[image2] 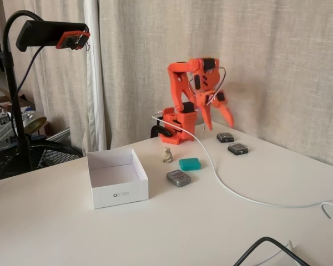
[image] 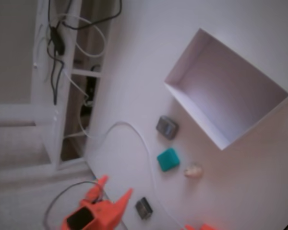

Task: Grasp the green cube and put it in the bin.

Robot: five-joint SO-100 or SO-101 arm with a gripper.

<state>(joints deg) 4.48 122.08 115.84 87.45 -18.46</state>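
Black cable [image2: 266, 246] curled across the near corner of the white table [image2: 211, 233] in a fixed view, closest to the lens, and beside it a white cable [image2: 238, 195] ran back over the tabletop toward the orange arm [image2: 188, 94] at the far edge.

That arm stood folded and raised, and its gripper [image2: 218, 117] hung in the air with its two pointed fingers spread apart and nothing between them. In the other fixed view the same gripper [image: 116, 189] entered from the bottom edge, its orange tips splayed over bare table.

Just below and beside the gripper lay two small dark blocks [image2: 232, 143], close to each other; only one of them [image: 143, 208] showed in the view from above. Farther out, the green cube [image2: 189, 163] rested flat on the table, well apart from the gripper and untouched. It sat between a small beige lump [image2: 167, 155] and a dark grey block [image2: 178, 178], near both but touching neither. From above, the green cube [image: 168, 159] lay just below the grey block [image: 166, 127], with the beige lump [image: 193, 170] to its right.

Beyond these stood the bin [image2: 134, 172], a white open-top box with nothing visible inside. From above, the bin [image: 175, 81] lay up and to the right of the cube, clear of it.

A black stand [image2: 14, 111] carried a camera [image2: 58, 34] over the table's left side, before pale curtains [image2: 277, 66].
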